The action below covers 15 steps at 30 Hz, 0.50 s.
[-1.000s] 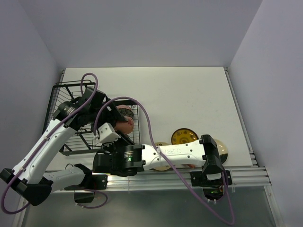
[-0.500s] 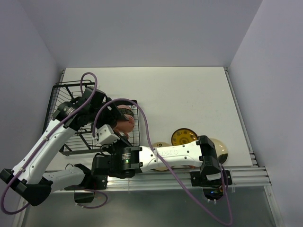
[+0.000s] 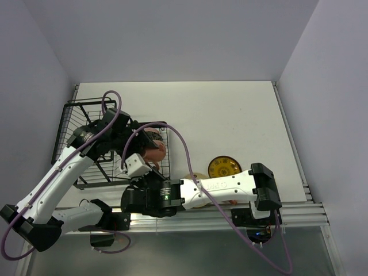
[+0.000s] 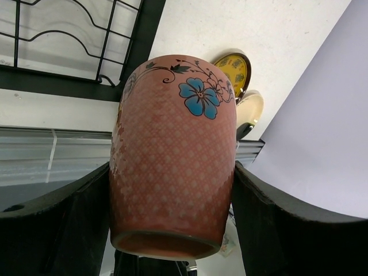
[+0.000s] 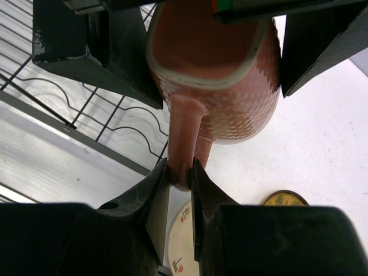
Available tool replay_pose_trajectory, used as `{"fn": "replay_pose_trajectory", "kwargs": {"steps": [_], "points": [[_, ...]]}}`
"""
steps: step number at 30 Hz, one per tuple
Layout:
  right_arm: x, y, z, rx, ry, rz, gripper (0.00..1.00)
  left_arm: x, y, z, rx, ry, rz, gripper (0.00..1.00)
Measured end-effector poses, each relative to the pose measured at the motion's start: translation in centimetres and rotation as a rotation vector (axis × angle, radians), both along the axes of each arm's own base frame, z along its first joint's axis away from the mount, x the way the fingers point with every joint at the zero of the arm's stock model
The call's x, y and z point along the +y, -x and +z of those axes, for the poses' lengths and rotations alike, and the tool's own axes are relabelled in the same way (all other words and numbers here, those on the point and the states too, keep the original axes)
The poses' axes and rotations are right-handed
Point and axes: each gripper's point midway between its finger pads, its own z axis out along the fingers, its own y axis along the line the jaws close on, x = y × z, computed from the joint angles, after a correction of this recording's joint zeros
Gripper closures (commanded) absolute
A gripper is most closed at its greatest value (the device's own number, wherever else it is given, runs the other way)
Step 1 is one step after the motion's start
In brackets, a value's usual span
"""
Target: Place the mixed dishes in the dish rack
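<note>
A pinkish-orange mug with a blue flower hangs in the air beside the dish rack's right edge. My left gripper is shut on the mug's body, one finger on each side. From below, my right gripper is shut on the mug's handle. In the top view the mug sits between both grippers. A mustard-yellow plate lies on the table. A cream plate lies under my right arm, mostly hidden.
The black wire rack lies just left of the mug. A second cream plate shows beyond the yellow plate. The table's metal front rail runs under the right arm. Walls close in left, right and back.
My right gripper has shut on the mug's handle. The right arm's elbow has swung right and covers the cream plate that showed at the right. The left arm barely moved.
</note>
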Motion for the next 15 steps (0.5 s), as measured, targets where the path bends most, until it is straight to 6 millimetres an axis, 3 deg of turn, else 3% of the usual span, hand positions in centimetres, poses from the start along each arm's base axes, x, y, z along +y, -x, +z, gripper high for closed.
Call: {"fn": "replay_pose_trajectory", "kwargs": {"steps": [6,8,15], "points": [[-0.3,0.0,-0.3,0.027,-0.033,0.030,1.00,-0.3,0.2,0.0,0.005,0.017,-0.012,0.12],[-0.5,-0.2,-0.3,0.037,-0.048,0.033,1.00,-0.5,0.3,0.3,-0.001,0.032,-0.021,0.01],[-0.3,-1.2,-0.3,0.051,-0.087,0.040,1.00,-0.7,0.3,0.7,-0.013,0.050,-0.031,0.01]]}}
